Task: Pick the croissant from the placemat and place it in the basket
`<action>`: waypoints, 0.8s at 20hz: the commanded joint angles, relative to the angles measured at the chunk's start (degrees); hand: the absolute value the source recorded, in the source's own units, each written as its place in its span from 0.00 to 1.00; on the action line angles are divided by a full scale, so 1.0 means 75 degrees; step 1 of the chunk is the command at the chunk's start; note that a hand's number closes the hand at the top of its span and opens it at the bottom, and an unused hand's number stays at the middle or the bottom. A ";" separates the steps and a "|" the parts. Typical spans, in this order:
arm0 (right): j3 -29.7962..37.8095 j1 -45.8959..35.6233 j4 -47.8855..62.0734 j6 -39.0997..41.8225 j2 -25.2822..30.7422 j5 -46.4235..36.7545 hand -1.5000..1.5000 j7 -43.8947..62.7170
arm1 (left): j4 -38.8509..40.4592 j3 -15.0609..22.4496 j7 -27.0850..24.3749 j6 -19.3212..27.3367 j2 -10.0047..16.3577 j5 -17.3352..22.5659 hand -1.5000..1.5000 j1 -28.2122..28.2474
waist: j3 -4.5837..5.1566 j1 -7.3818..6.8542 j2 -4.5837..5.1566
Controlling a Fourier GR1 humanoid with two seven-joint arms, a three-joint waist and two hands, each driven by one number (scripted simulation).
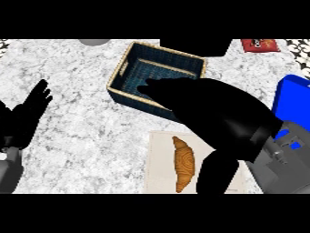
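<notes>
Quick count: one croissant (182,164), one placemat (158,154), one basket (119,76), two hands. The croissant is lying lengthwise on the placemat, just below the basket, and nothing is touching it. The right hand (211,109) hangs over the basket's near corner and the placemat's top edge. It's just a dark blob, but I can tell it's open, not closed. The left hand (19,116) rests at the left on the counter (77,136), fingers spread and pointing up. There's also one red packet (260,44) top right.
</notes>
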State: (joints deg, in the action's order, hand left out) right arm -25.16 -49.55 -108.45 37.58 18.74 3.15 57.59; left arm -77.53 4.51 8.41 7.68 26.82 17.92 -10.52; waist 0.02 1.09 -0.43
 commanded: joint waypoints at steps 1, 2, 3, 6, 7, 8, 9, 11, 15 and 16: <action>-0.0004 0.1187 -0.1511 -0.0018 0.0280 -0.0028 0.00 0.0875 | -0.0015 0.0086 0.0045 0.0132 -0.0202 -0.0287 0.50 0.0092 | -0.0004 -0.0032 0.0018; 0.0159 0.1327 -0.1547 0.0063 0.0404 -0.0021 0.00 0.0767 | -0.0252 -0.0130 0.0379 -0.0083 0.0091 -0.0118 0.50 -0.0113 | -0.0005 -0.0061 0.0022; 0.0205 0.1263 -0.1274 0.0185 0.0371 -0.0057 0.00 0.0650 | 0.0127 0.0195 -0.0212 0.0133 -0.0496 -0.0467 0.50 0.0038 | -0.0001 -0.0077 0.0040; -0.0403 0.2378 -0.1807 -0.0051 0.0386 -0.1282 0.00 -0.0171 | 0.0440 -0.0213 0.0041 -0.0313 -0.0152 -0.0254 0.50 -0.0457 | -0.0003 -0.0065 0.0057; -0.0031 0.2521 -0.0982 -0.0054 0.0503 -0.1846 0.00 -0.1375 | -0.0132 -0.0375 0.0385 -0.0304 0.0075 -0.0118 0.50 -0.0277 | -0.0010 -0.0158 0.0069; -0.0437 0.3342 -0.1762 -0.0254 0.0593 -0.2238 0.00 -0.1452 | -0.0025 -0.0148 -0.0010 -0.0072 -0.0368 -0.0317 0.50 -0.0057 | -0.0011 -0.0103 0.0060; -0.0689 0.3087 -0.1292 -0.0430 0.0247 -0.2861 0.00 -0.1687 | 0.0083 -0.0029 0.0276 0.0042 -0.0457 -0.0501 0.50 -0.0494 | -0.0008 -0.0123 0.0068; -0.0861 0.3378 -0.0933 -0.0711 0.0095 -0.3392 0.00 -0.2276 | -0.0571 -0.0380 0.0735 -0.0254 0.0038 -0.0235 0.50 -0.0248 | -0.0011 -0.0190 0.0058; -0.1098 0.4066 -0.0286 -0.1628 0.0044 -0.4472 0.00 -0.3586 | -0.0168 -0.0176 0.0099 -0.0216 -0.0536 -0.0582 0.50 -0.0034 | -0.0007 -0.0160 0.0061; -0.1267 0.4571 -0.0192 -0.2192 0.0106 -0.4678 0.00 -0.4066 | -0.0650 -0.0469 0.0544 -0.0388 -0.0081 -0.0255 0.50 0.0014 | -0.0014 -0.0192 0.0054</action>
State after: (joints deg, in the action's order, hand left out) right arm -32.06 -22.10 -112.47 28.24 19.76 -25.15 35.25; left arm -79.16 2.43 11.14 6.24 24.80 15.02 -11.97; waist -0.05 -0.10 0.04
